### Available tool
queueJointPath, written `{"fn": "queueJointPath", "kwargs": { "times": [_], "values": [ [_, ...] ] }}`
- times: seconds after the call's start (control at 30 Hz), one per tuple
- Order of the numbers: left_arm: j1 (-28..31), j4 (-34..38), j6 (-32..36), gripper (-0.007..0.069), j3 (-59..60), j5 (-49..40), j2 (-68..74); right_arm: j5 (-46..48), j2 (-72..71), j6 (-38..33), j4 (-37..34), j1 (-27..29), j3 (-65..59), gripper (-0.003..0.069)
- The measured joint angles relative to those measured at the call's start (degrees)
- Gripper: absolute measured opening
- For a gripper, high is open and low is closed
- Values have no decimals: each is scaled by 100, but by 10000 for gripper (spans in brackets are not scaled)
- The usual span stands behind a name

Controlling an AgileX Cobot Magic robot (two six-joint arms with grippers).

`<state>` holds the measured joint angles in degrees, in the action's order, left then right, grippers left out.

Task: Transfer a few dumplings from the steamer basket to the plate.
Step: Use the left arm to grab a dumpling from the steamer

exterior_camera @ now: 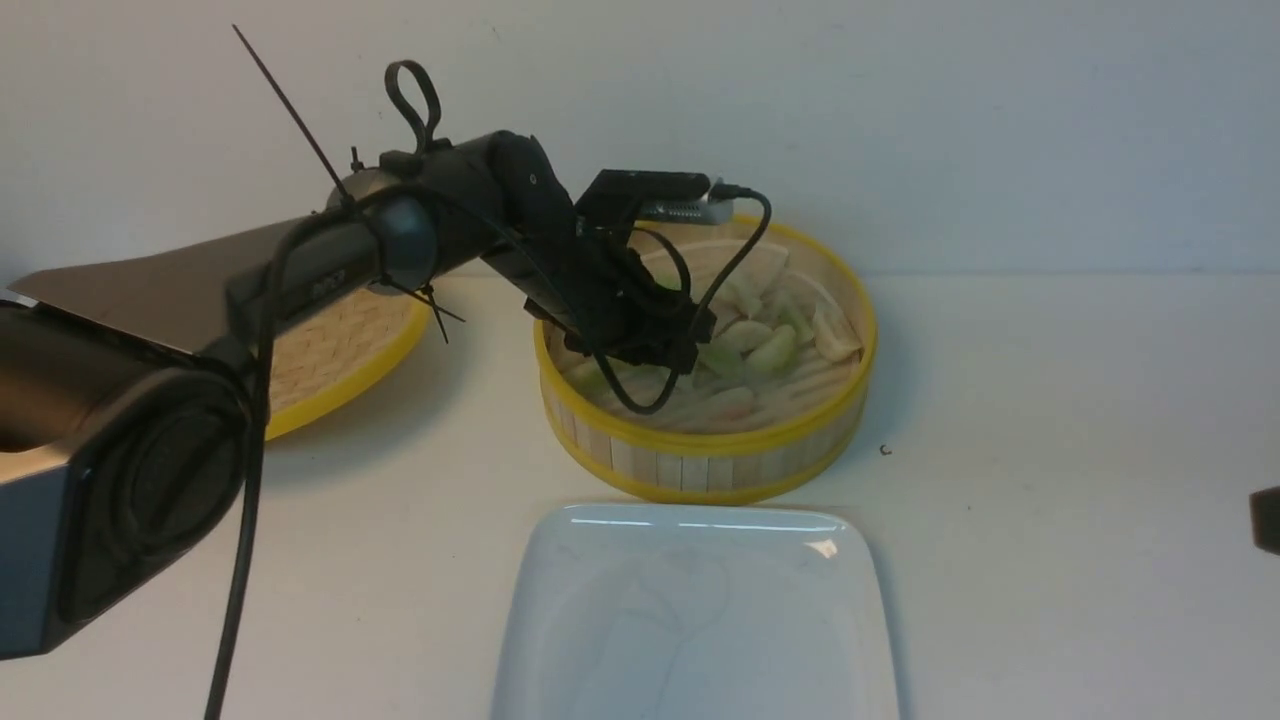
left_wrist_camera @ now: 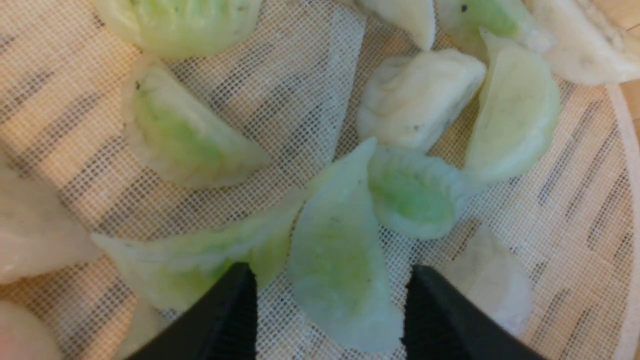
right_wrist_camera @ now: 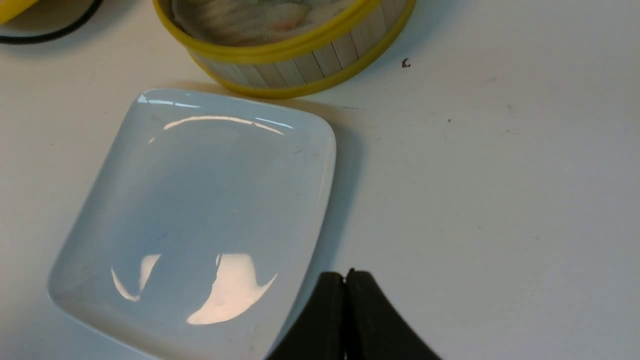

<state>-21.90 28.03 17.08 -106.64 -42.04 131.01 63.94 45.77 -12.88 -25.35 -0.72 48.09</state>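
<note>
Right hand: the right hand (right_wrist_camera: 345, 276) hangs over the desk (exterior_camera: 1050, 400) at the near right, well to the right of the plate. Its two black fingers are pressed together with nothing between them.
Plate: the white square plate (exterior_camera: 700, 620) sits near centre, flat on the desk. Its bare glossy face carries only light reflections. Its far edge lies just in front of the basket.
Steamer basket: the round bamboo steamer basket (exterior_camera: 700, 465) stands just beyond the plate, with slatted walls and yellow rims. It is lined with a white mesh cloth (left_wrist_camera: 300, 100).
Basket contents: the dumplings (exterior_camera: 775, 345) lie loose on the cloth, pale green and cream-white ones, several touching or overlapping. They point every which way, most of them in the middle and right of the basket.
Left hand: the left hand (left_wrist_camera: 331, 274) reaches down into the basket from the left. Its fingers (left_wrist_camera: 235, 320) are spread wide, one on each side of a single dumpling. Mesh shows between that dumpling and one finger, and whether the other finger touches it I cannot tell.
Dumpling between the fingers: a pale green dumpling (left_wrist_camera: 340, 260) lies on its side. Its long axis runs along the gap, with the pointed tip away from the hand and touching a neighbouring green one.
Lid: a flat woven lid (exterior_camera: 340, 350) with a yellow rim lies far left, partly behind the left arm and apart from the basket.
</note>
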Motion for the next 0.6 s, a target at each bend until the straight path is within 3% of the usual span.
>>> {"fn": "queueJointPath", "kwargs": {
  "times": [0.13, 0.2, 0.43, 0.6],
  "values": [
    [0, -91, 0, 97, 0, -243, 11, 0, 0, 0, 0, 0, 0, -15],
    [-6, -111, 0, 32, 0, -292, -38, 0, 0, 0, 0, 0, 0, -15],
    [-5, -515, 0, -6, -237, -452, -307, 0, 0, 0, -5, 0, 0, -15],
    [-5, -423, -5, -4, -350, -479, -397, 0, 0, 0, -5, 0, 0, -15]
  ]
}}
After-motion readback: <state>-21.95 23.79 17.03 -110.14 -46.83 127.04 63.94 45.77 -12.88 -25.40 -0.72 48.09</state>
